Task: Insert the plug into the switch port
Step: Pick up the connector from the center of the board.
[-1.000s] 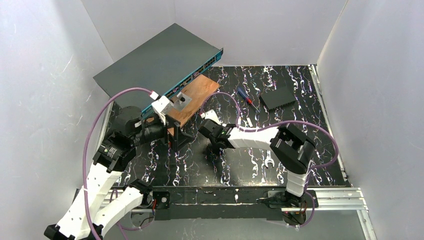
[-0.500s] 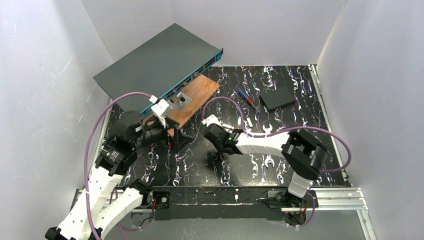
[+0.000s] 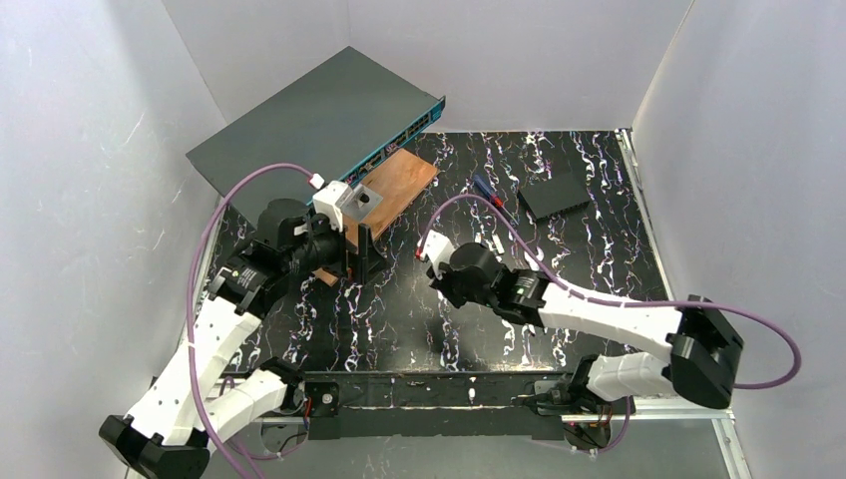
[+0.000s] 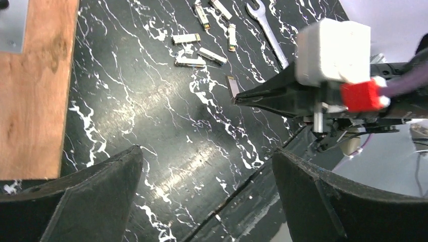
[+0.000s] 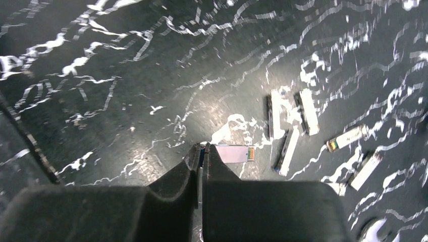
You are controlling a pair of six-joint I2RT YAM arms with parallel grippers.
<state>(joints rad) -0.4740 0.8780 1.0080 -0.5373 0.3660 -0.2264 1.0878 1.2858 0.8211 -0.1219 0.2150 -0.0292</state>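
The switch (image 3: 309,125) is a large dark grey box, tilted at the back left, with its teal port edge (image 3: 399,135) facing the table. My right gripper (image 5: 202,150) is shut on one end of a small silver plug (image 5: 233,154), which sticks out sideways past the tips. The left wrist view also shows this gripper (image 4: 237,99) and the plug (image 4: 232,86). In the top view it (image 3: 427,261) is mid-table, apart from the switch. My left gripper (image 4: 206,151) is open and empty, and in the top view it (image 3: 356,261) is beside the wooden board.
A wooden board (image 3: 389,190) with a metal bracket (image 3: 361,200) lies under the port edge. Several loose plugs (image 5: 308,112) lie on the black marbled table. A wrench (image 4: 265,30), a screwdriver (image 3: 491,195) and a small black box (image 3: 554,195) lie to the right.
My right arm's elbow has swung out low to the right, and its gripper shifted slightly right. My left gripper has moved down a little.
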